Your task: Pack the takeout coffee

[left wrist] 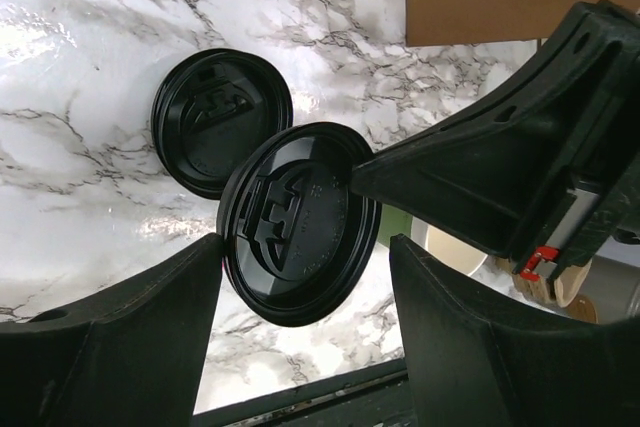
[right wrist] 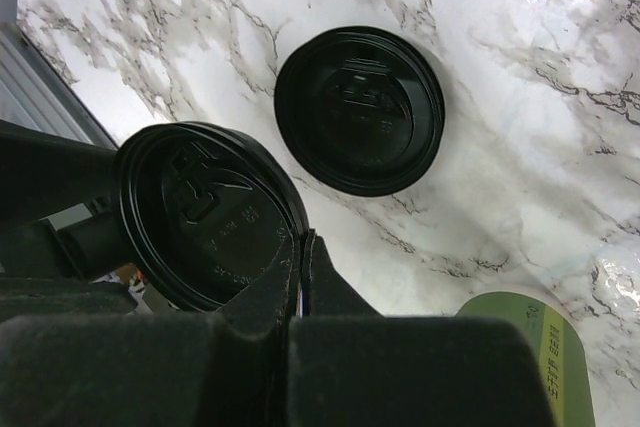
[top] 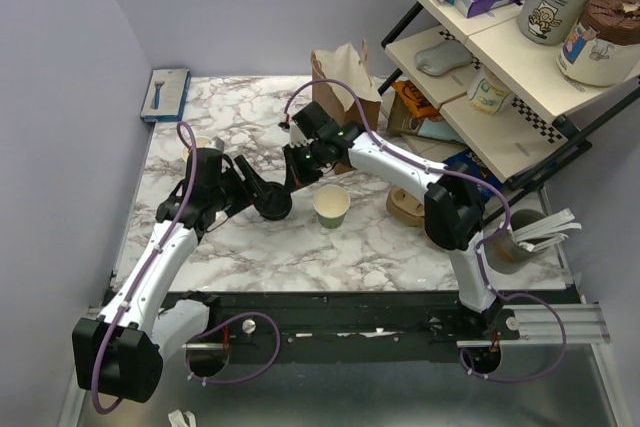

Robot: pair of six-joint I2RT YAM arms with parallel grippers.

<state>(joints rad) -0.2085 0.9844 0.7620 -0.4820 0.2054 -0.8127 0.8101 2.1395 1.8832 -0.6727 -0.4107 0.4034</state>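
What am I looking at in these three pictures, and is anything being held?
Two robot arms are bolted to a marble table. One picture looks down from above; the other two come from wrist cameras. The right gripper is shut on the rim of a black lid. The left gripper is open, its fingers either side of that lid. A second lid lies flat; an open green cup and a brown paper bag stand nearby.
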